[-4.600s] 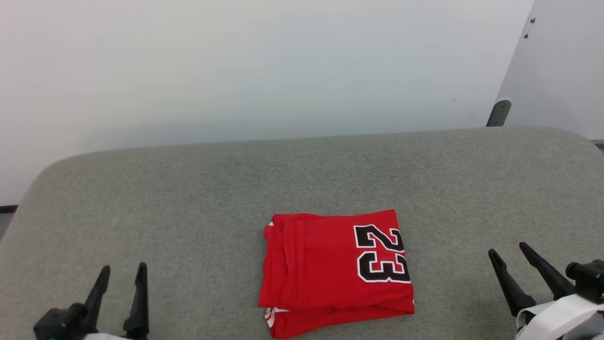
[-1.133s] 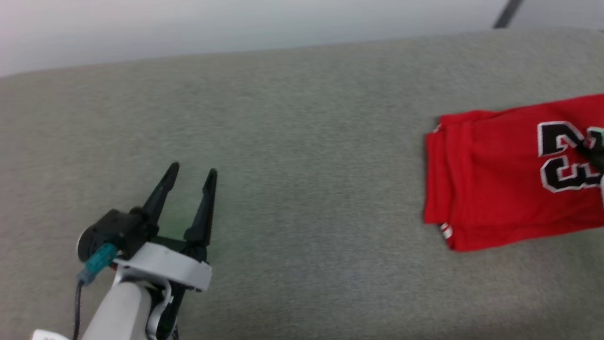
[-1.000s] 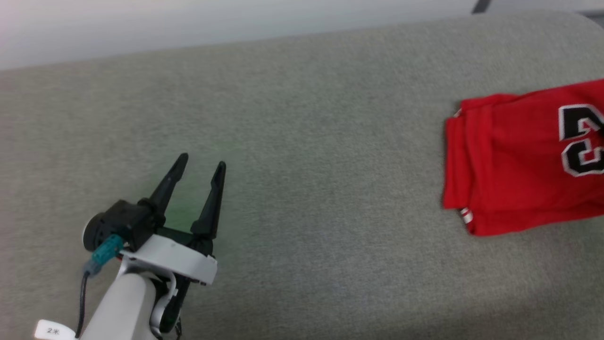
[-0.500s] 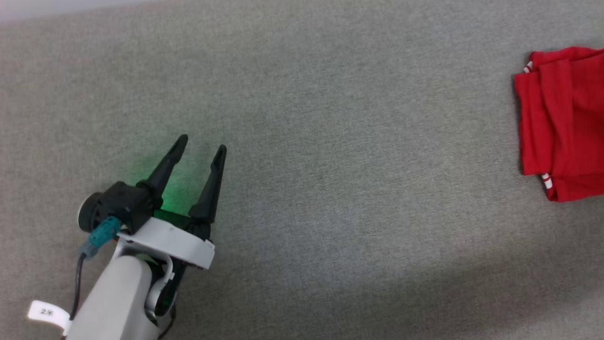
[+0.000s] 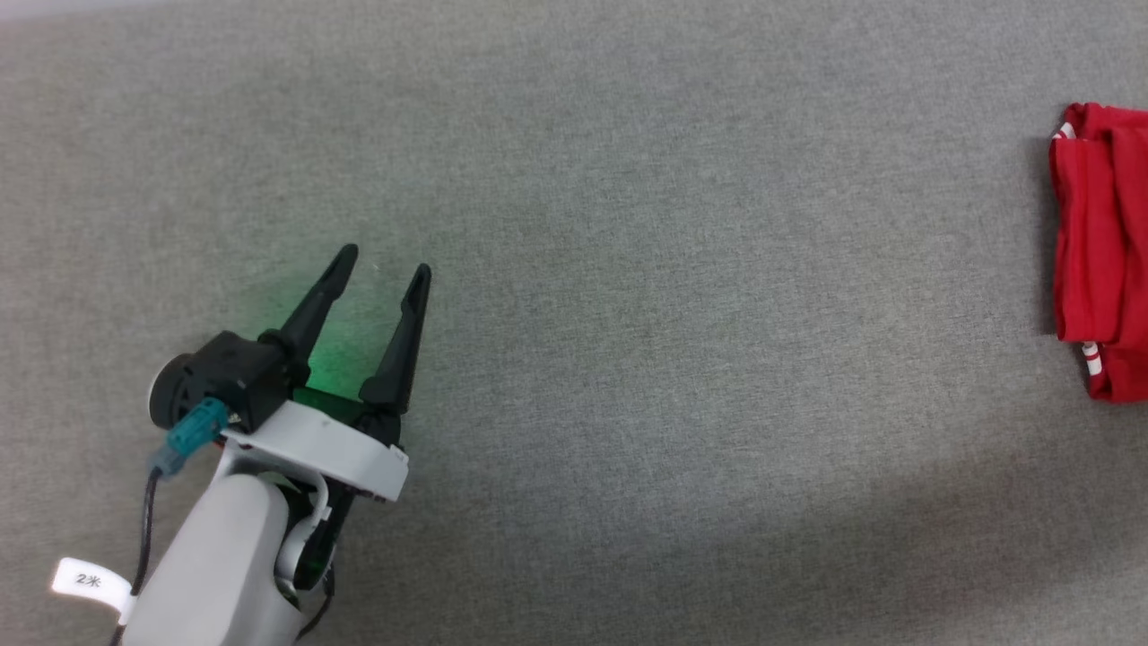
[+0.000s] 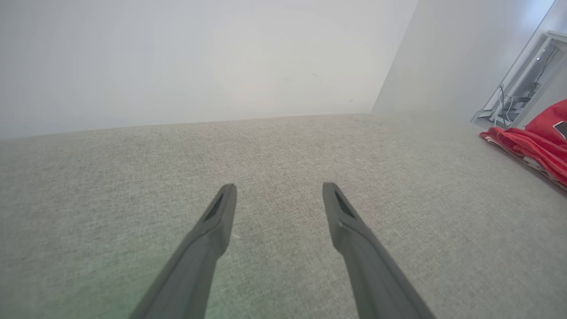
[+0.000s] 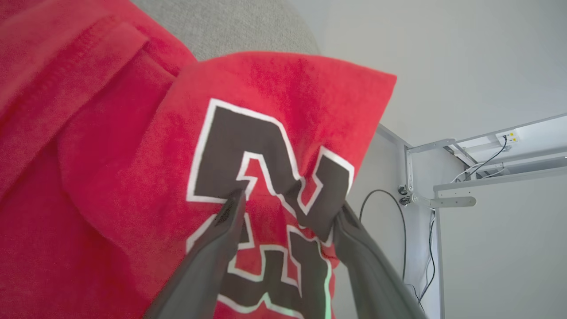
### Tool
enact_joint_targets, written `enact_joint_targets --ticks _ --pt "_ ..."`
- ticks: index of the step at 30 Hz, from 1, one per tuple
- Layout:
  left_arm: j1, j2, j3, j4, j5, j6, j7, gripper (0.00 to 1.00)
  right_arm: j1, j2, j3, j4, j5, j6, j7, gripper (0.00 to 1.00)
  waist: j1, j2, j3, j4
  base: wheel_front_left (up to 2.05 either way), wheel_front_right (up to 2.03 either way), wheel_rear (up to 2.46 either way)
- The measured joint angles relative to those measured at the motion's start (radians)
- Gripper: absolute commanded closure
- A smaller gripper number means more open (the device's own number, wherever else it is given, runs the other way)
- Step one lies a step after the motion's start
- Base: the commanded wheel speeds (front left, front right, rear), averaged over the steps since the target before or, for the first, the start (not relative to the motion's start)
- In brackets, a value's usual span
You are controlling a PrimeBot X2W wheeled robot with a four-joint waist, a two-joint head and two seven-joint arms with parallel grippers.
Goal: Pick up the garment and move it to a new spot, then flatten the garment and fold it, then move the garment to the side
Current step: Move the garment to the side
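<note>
Near left, the left gripper [image 5: 385, 259] hovers over the grey counter [image 5: 673, 359], jaws released and empty. Farther right lies the folded red garment [image 5: 1099, 242], cut off at the head view's edge. The right gripper [image 7: 290, 204] has its jaws spread, tips against the black number [image 7: 226, 150], clamping nothing. Soft, light cloth: probably best pinched through all layers at a folded edge.

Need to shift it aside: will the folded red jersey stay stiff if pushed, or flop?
Likely floppy: the garment puckers between the fingers of the right gripper. Its folded layers lie loose at the edge, so a push may splay them. The grey surface looks coarse, so it probably drags, not slides.
</note>
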Motion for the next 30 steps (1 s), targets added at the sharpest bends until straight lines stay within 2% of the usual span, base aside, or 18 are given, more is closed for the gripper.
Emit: enact_joint_targets --ticks 8,19,26,30 --pt "0.015 -0.013 0.008 0.013 -0.012 0.0 0.0 0.0 -0.009 0.035 -0.015 0.088 -0.015 0.0 -0.061 0.0 0.0 0.0 -0.05 0.011 0.0 0.0 0.0" --pt "0.102 -0.024 0.029 0.041 -0.021 0.0 0.0 0.0 0.06 0.058 -0.04 0.123 0.015 0.0 -0.142 0.0 0.0001 0.0 -0.184 0.039 0.0 0.0 0.0" --pt "0.184 -0.021 0.071 0.046 -0.025 0.0 0.0 0.0 0.151 0.093 -0.089 0.081 0.044 0.0 -0.171 0.0 0.0 -0.0001 -0.287 0.07 0.0 0.0 0.0" --pt "0.232 -0.016 0.1 0.046 -0.012 0.0 0.0 0.0 0.22 0.112 -0.175 -0.022 0.044 0.0 -0.172 0.0 0.0 0.0 -0.345 0.089 0.0 0.0 0.0"
